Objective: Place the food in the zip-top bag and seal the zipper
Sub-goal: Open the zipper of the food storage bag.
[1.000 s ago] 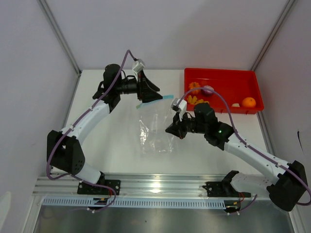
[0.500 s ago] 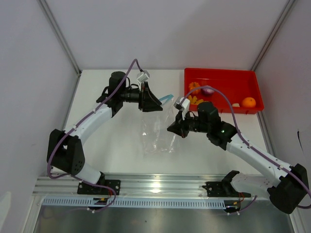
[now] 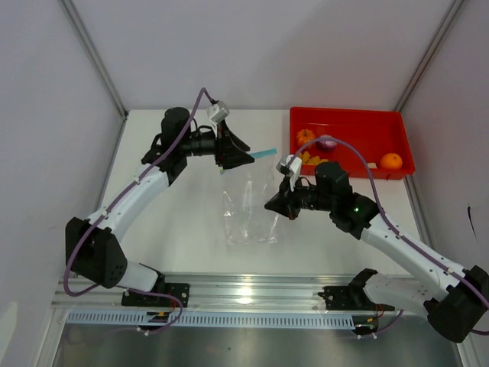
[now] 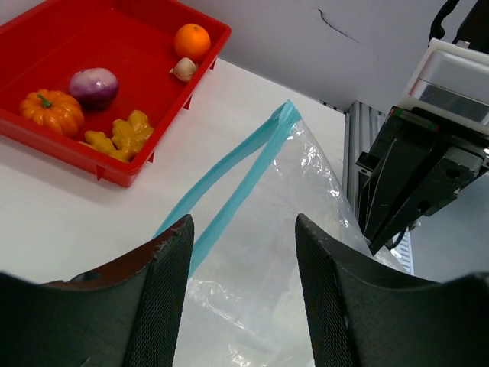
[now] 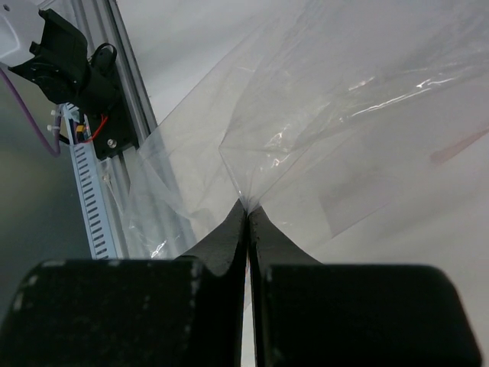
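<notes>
Red tray (image 3: 359, 126) at far right of the table (image 3: 168, 222); holds all five food pieces; orange pumpkin piece (image 3: 306, 136), purple-grey piece (image 3: 327, 142) and yellow chunks (image 3: 309, 158) at its left end; whitish piece (image 3: 371, 165) and orange ball (image 3: 391, 160) at its near right corner.

Zip-top bag (image 3: 248, 210) sits mid-table, left of the tray, between the two grippers; mouth at the far end; zipper (image 3: 264, 153) pokes out to the right of the left gripper (image 3: 243, 155); table shows straight through the film.

Top view only places the right gripper (image 3: 273, 205) at the bag's right edge; finger states not resolvable there.

Left wrist view adds detail: fingers apart; two teal zipper (image 4: 244, 168) strips joined at the far tip, split along the rest, running down into the gap toward the left finger; can't tell whether either finger touches them; tray contents also clear here.

Right wrist view: fingers pressed together, clamping a fold of bag film at the tips; film fans out from the pinch; near-edge rail (image 5: 95, 199) visible at left.
</notes>
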